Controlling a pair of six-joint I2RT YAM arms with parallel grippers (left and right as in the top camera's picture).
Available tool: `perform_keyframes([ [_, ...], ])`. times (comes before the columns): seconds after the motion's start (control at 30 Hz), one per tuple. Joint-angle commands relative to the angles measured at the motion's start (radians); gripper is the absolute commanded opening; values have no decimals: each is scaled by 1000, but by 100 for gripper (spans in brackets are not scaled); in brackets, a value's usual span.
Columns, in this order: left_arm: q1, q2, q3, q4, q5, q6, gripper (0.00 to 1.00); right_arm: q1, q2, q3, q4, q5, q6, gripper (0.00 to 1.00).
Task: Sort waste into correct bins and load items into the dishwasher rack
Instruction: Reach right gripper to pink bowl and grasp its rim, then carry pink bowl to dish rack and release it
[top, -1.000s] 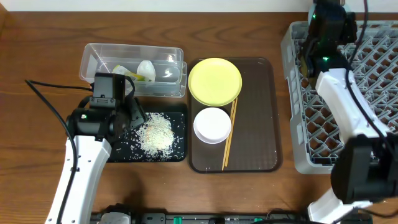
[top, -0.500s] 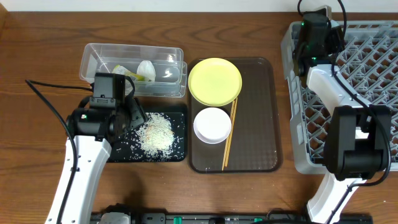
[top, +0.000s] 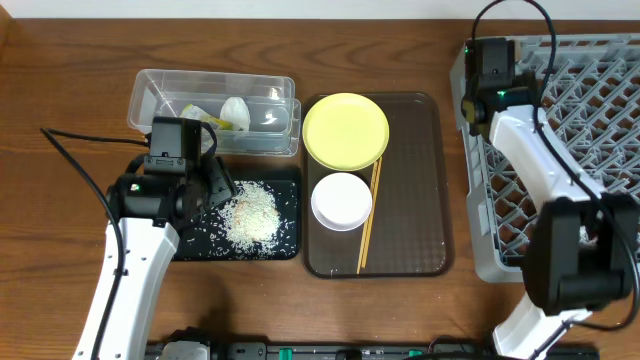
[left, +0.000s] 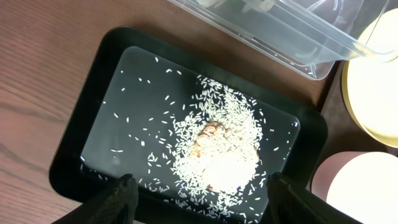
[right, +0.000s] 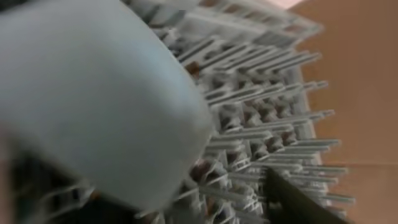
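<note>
My left gripper (left: 202, 182) hangs open over the near edge of the black tray (top: 285, 245), and the rice (left: 224, 149) lies in a heap just ahead of its fingers. White paper (top: 235, 108) and a green-and-yellow wrapper (top: 205, 117) lie in the clear tub (top: 140, 85). On the brown tray are the yellow plate (top: 345, 130), the white bowl (top: 342, 200) and the chopsticks (top: 368, 225). My right gripper (top: 480, 100) is at the far left corner of the dishwasher rack (top: 590, 130). In the blurred right wrist view the light blue bowl (right: 93, 93) fills the left. One finger (right: 298, 202) stands apart from it, so the gripper is open.
The brown serving tray (top: 415, 200) lies between the bins and the rack. The rack's grey lattice (right: 261, 124) spreads under the right gripper. The left arm's cable (top: 70, 150) trails over the table to the left.
My right arm has swung left to the rack's far left corner, and its jaws have gone from shut to open. The left arm has not moved.
</note>
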Motion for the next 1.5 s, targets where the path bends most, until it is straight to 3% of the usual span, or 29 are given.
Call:
perform_keyframes([
  [0.0,5,5,10,-1,-19,-3,73,20,-108,-3,-64,-210,72,74],
  [0.2,5,5,10,-1,-20,-3,74,66,-213,-3,-251,-705,167,69],
  [0.37,5,6,10,-1,-19,-3,74,146,-204,-8,-373,-922,199,68],
  [0.47,5,5,10,-1,-19,-3,74,210,-172,-22,-413,-927,217,68],
  [0.57,5,6,10,-1,-20,-3,74,267,-130,-41,-418,-926,227,58],
  [0.9,5,6,10,0,-20,-3,74,380,44,-77,-398,-933,277,57],
  [0.93,5,6,10,-1,-20,-3,74,389,60,-77,-391,-932,277,53],
  [1.07,5,6,10,-1,-20,-3,74,398,82,-77,-357,-915,297,14],
  [1.1,5,5,10,-1,-20,-3,74,391,79,-75,-346,-893,311,11],
  [1.2,5,6,10,-1,-20,-3,74,370,59,-58,-341,-836,310,2],
  [1.47,5,5,10,-1,-20,-3,74,240,-106,64,-364,-565,270,1],
])
